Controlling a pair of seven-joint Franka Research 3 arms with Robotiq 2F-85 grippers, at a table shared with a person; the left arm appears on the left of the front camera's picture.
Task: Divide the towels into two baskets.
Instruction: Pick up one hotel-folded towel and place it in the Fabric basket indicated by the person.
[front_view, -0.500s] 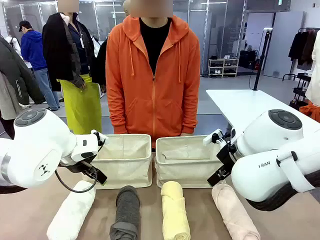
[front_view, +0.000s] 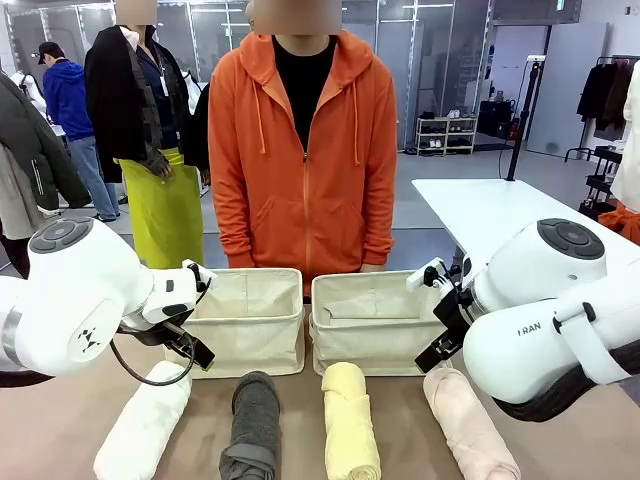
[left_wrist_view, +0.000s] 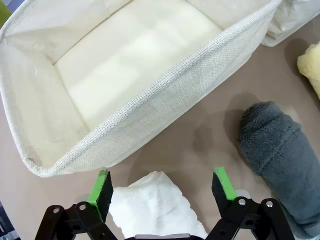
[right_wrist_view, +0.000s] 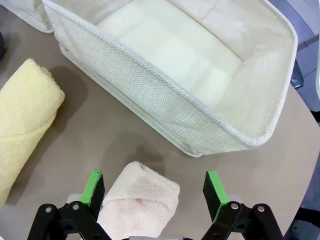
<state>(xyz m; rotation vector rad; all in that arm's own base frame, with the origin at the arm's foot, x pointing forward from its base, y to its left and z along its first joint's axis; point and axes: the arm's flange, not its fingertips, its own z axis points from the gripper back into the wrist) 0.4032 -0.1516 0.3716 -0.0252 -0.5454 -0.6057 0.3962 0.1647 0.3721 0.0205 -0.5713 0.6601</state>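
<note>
Terry towels (front_view: 349, 420) lie rolled before two cream canvas baskets (front_view: 250, 340).

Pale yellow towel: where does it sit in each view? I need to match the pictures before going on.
Front view: the pale yellow towel lies bottom centre, third roll from the left, just in front of the right basket.
Left wrist view: one end of it at the right edge, below that basket's corner.
Right wrist view: at the left edge, left of that basket's wall.
Shared landmark: the right basket.
</note>
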